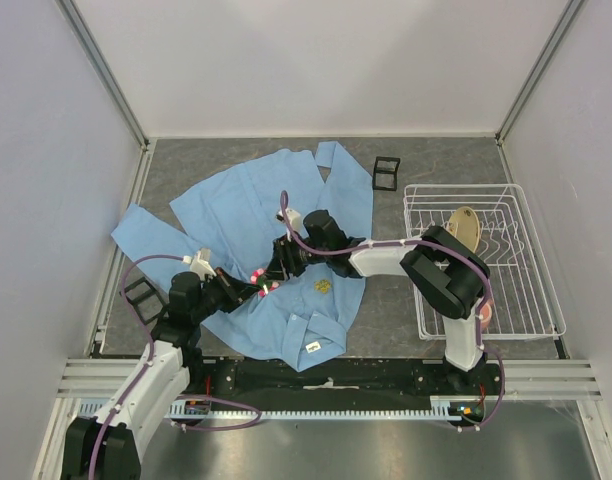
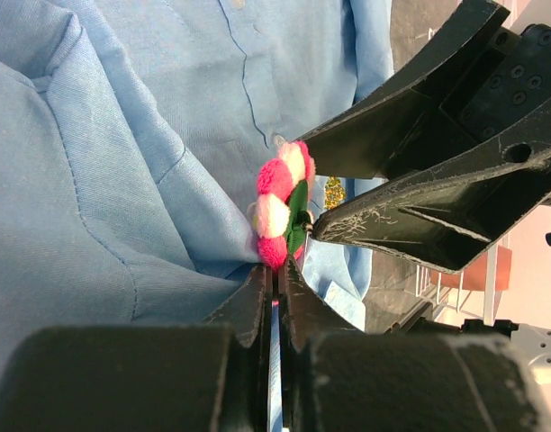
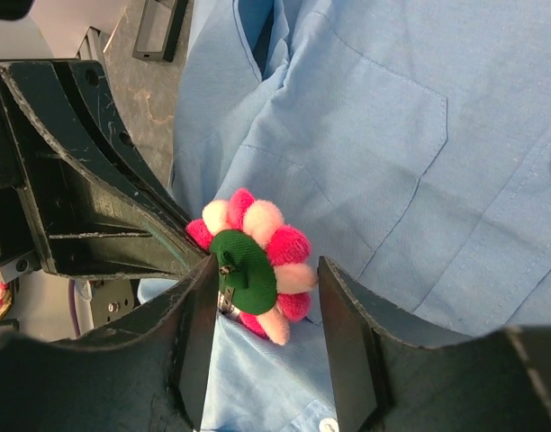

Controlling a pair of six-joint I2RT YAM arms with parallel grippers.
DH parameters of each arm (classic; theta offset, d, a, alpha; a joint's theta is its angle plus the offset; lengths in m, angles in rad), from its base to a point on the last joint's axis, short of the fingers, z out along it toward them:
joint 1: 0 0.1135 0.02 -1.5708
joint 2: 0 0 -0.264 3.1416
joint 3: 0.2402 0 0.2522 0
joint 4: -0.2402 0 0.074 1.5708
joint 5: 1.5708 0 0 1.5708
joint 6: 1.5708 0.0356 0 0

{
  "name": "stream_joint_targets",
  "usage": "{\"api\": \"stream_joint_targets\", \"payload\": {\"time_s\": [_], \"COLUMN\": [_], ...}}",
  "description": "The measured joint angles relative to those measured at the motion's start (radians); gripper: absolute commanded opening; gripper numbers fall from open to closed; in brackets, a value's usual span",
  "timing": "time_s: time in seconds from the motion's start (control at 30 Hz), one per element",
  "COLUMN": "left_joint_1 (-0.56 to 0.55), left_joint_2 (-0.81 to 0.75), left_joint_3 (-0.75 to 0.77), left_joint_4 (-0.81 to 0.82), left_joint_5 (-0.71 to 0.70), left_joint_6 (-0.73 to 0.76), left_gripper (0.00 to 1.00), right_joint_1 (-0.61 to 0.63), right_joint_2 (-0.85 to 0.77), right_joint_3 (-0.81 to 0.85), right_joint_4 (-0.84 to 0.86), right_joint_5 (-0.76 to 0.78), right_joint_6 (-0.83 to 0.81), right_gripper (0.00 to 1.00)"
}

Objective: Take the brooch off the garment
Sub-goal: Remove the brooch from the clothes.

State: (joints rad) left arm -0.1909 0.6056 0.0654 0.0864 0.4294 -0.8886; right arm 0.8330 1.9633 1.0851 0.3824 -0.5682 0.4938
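Note:
The light blue garment (image 1: pixel 246 210) lies spread across the grey table. The brooch (image 3: pixel 257 261), a ring of pink and pale pompom petals on a green backing, stands on edge, pinned to the shirt (image 3: pixel 392 135). My right gripper (image 3: pixel 266 265) is open with a finger on each side of the brooch. Its left finger touches the green backing and its right finger stands just clear of the petals. My left gripper (image 2: pixel 277 270) is shut on the edge of the brooch (image 2: pixel 280 202). Both grippers meet at the brooch (image 1: pixel 264 283) in the top view.
A white wire rack (image 1: pixel 481 260) holding a tan object (image 1: pixel 466 225) stands at the right. Small black frames lie at the back (image 1: pixel 386 172) and at the left (image 1: pixel 141 297). A dull gold emblem (image 1: pixel 323 286) and a white neck label (image 1: pixel 312 347) show on the shirt.

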Motion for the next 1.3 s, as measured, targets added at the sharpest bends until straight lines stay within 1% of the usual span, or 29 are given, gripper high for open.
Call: {"api": "stream_joint_targets", "payload": {"time_s": [0.07,0.3,0.4,0.47,0.5,0.53,0.63,0.73,0.87,0.97,1.0,1.2,1.3], "left_joint_1": [0.0,0.0,0.0,0.0,0.0,0.0,0.0,0.0,0.0,0.0,0.0,0.0,0.0], "left_joint_2": [0.0,-0.006,-0.008,-0.008,-0.008,-0.008,-0.006,-0.001,0.005,0.005,0.005,0.004,0.004], "left_joint_3": [0.0,-0.006,-0.007,-0.007,-0.007,-0.007,-0.007,-0.007,-0.007,-0.007,-0.007,-0.007,-0.007], "left_joint_4": [-0.001,-0.001,-0.001,0.0,0.0,0.0,0.006,0.021,0.037,0.046,0.047,0.052,0.053], "left_joint_5": [0.0,0.001,0.001,0.003,0.003,0.004,0.014,0.021,0.027,0.029,0.03,0.04,0.044], "left_joint_6": [0.0,0.0,0.0,0.0,0.0,0.0,0.0,0.0,-0.001,-0.001,-0.001,-0.001,-0.001], "left_gripper": [0.02,0.02,0.02,0.02,0.02,0.02,0.02,0.02,0.02,0.02,0.02,0.02,0.02], "right_joint_1": [-0.002,-0.022,-0.026,-0.026,-0.026,-0.026,-0.026,-0.026,-0.026,-0.026,-0.026,-0.036,-0.039], "right_joint_2": [0.0,0.0,0.0,0.0,0.0,0.0,-0.003,-0.009,-0.01,-0.01,-0.009,0.014,0.022], "right_joint_3": [-0.009,-0.061,-0.08,-0.081,-0.081,-0.082,-0.09,-0.097,-0.097,-0.097,-0.097,-0.097,-0.097], "right_joint_4": [0.014,0.056,0.075,0.08,0.086,0.093,0.123,0.135,0.164,0.196,0.209,0.261,0.27], "right_joint_5": [-0.005,-0.033,-0.046,-0.058,-0.063,-0.066,-0.076,-0.087,-0.107,-0.117,-0.118,-0.135,-0.139], "right_joint_6": [0.004,0.018,0.023,0.027,0.029,0.031,0.039,0.044,0.061,0.077,0.083,0.117,0.127], "right_gripper": [0.5,0.52,0.45,0.44,0.45,0.52,0.63,0.65,0.65,0.59,0.56,0.42,0.4]}}
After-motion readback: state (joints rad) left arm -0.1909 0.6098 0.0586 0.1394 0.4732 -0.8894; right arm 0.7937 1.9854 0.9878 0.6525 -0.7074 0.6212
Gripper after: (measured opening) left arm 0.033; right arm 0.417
